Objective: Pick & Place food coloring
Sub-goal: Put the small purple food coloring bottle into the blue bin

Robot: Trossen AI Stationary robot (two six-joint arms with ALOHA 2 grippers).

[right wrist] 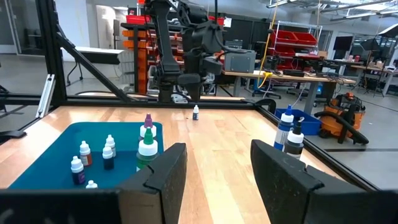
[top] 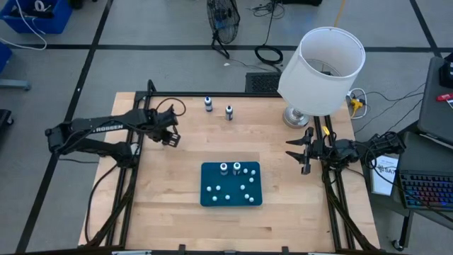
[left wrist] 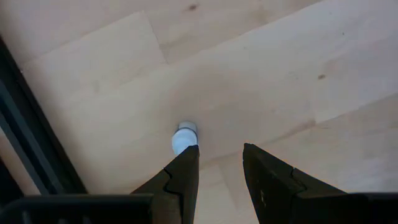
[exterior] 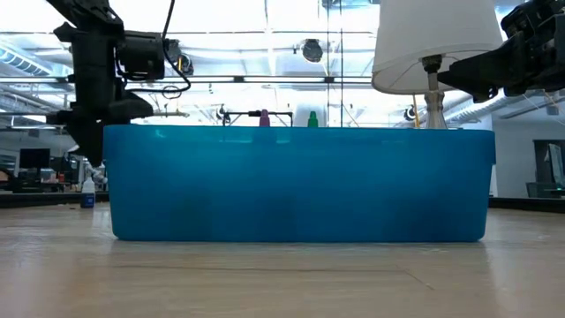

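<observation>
Food coloring bottles (top: 233,188) stand on the blue mat (top: 212,177) at the lower middle of the high view; one small bottle (left wrist: 184,137) stands on the table (top: 177,205) at the left, beneath the left gripper (top: 170,139), whose fingers are parted and empty. The right gripper (top: 296,153), at the right edge beside the lamp (top: 322,67), is also partly open, holding nothing.

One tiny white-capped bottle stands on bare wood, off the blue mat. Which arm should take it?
Left. The left gripper hangs open just above that bottle; the right gripper waits far off beside the lamp.
</observation>
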